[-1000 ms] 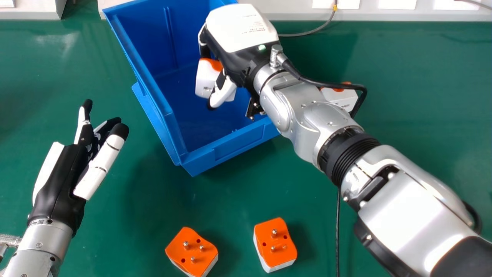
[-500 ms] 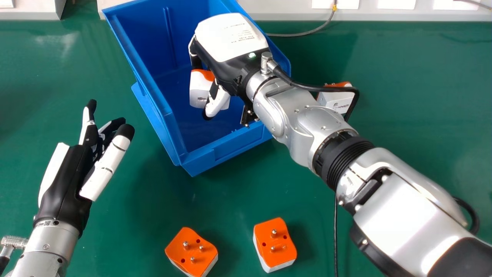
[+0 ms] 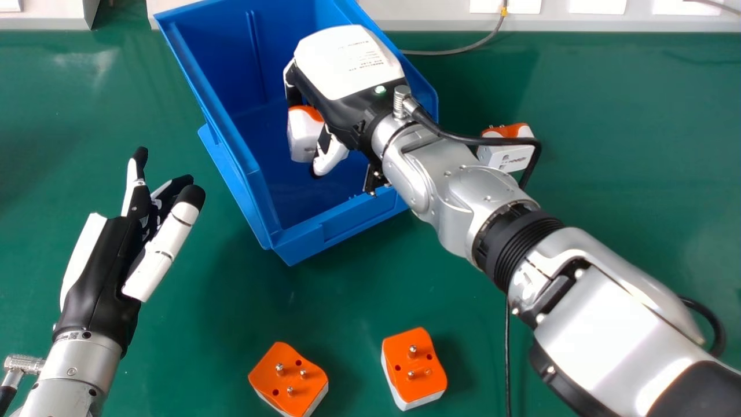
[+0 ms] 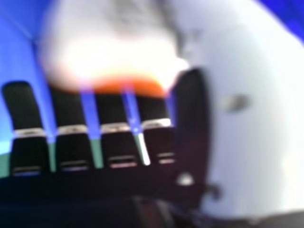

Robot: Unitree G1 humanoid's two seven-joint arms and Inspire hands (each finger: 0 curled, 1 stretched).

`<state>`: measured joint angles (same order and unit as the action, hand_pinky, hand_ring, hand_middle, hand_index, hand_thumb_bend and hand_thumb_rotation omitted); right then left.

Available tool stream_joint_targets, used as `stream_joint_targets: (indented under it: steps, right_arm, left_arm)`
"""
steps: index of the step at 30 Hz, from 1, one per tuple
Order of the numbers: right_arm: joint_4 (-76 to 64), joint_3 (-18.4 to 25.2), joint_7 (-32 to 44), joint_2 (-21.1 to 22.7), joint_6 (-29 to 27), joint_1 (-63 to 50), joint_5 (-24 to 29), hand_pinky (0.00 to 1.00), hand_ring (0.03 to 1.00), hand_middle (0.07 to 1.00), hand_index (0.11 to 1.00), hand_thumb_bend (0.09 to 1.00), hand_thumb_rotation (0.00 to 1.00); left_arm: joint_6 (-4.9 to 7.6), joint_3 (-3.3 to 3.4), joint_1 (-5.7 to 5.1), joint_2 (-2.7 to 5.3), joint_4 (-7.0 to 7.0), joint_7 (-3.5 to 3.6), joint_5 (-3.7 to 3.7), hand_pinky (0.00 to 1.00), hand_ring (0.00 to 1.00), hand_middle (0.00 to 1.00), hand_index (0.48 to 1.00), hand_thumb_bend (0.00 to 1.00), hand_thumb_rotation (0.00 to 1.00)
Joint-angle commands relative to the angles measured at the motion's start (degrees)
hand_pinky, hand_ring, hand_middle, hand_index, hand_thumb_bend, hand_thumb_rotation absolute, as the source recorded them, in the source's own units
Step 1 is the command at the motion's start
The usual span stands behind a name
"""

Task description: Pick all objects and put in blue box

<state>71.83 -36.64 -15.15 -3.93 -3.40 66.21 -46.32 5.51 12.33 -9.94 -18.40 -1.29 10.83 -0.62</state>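
Head view | right robot hand [image 3: 346, 87] gripping adapter [image 3: 303, 136] | blue box [image 3: 353, 223] waiting beneath, presumably for release | left robot hand [image 3: 110, 266] hanging open

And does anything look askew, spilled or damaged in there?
Nothing looks spilled or damaged. The blue box sits askew to the white ledge behind it, and a black cable crosses in front of the far adapter; contact is unclear.
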Motion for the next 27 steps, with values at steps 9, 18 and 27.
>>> stream_joint_targets:
  steps: [9,18,27]
  right_arm:
    - [-4.8,2.2,-1.8,2.2,-0.1,-0.9,2.2,0.84,0.968,0.993,0.938,0.591,0.51]
    - [-25.7,5.2,-0.2,8.3,1.8,-9.8,2.2,0.85,0.979,1.0,0.954,0.551,0.52]
    - [-66.7,9.5,1.3,16.9,3.4,-35.7,0.0,0.84,0.97,0.995,0.941,0.521,0.52]
  left_arm:
    - [-1.06,-0.4,0.35,0.56,-1.82,-0.06,-0.53,0.86,0.9,0.91,0.948,0.6,0.85]
    - [-1.53,-0.41,0.81,0.48,-1.38,-0.04,-0.37,0.86,0.9,0.92,0.95,0.59,0.85]
    - [-1.6,-0.1,1.21,0.29,-0.81,0.13,-0.57,0.86,0.9,0.92,0.95,0.59,0.85]
